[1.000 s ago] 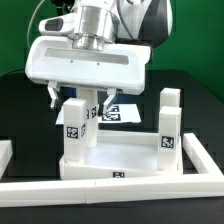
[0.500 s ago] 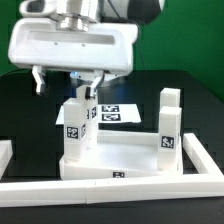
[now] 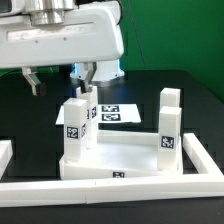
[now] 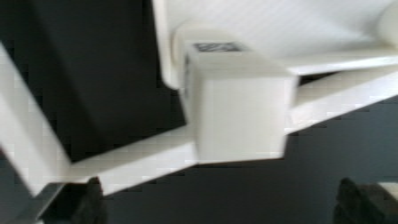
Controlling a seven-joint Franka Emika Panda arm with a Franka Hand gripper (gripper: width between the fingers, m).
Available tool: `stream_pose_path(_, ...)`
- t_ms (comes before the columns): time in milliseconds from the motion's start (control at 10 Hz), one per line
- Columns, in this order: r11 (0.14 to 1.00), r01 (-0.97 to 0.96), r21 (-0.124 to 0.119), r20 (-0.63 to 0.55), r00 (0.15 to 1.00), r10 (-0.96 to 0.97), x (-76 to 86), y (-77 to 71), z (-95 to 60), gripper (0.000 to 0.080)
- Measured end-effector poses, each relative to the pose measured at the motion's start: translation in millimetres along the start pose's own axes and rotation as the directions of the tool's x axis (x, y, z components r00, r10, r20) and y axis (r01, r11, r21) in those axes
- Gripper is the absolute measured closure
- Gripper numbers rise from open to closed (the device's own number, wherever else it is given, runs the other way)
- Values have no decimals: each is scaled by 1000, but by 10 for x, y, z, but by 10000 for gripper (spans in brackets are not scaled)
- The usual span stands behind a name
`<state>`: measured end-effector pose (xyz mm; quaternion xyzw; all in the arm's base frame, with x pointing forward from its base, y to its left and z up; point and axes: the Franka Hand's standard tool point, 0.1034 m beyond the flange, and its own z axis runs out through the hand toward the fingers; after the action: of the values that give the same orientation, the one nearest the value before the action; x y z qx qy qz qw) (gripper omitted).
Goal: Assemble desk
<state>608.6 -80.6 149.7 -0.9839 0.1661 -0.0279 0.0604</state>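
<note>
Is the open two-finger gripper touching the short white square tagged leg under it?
Apart. The exterior view shows the gripper above the short white square tagged leg, with black background visible between fingertips and leg top.

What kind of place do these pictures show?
Probably a robotics lab test bench: a black table bordered by white rails, a marker board of printed tags, and a green backdrop behind.

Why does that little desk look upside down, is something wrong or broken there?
Nothing looks broken or askew. The tabletop lies flat with its legs pointing straight up, apparently on purpose for assembly. The open pincer hangs above, holding nothing.
</note>
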Motion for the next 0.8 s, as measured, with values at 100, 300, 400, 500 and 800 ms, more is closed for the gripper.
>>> stream_pose_path(100, 1000, -4, -16, 9, 1000, 4, 17, -54, 126, 150)
stream_pose_path(300, 998, 17, -57, 15, 1000, -16, -98, -58, 403, 150)
stream_pose_path(400, 996, 36, -78, 33, 999, -33, -151, 2, 485, 150)
stream_pose_path(500, 992, 64, -107, 46, 997, -59, -189, 88, 521, 150)
stream_pose_path(800, 992, 70, -108, 48, 997, -65, -184, 127, 515, 414)
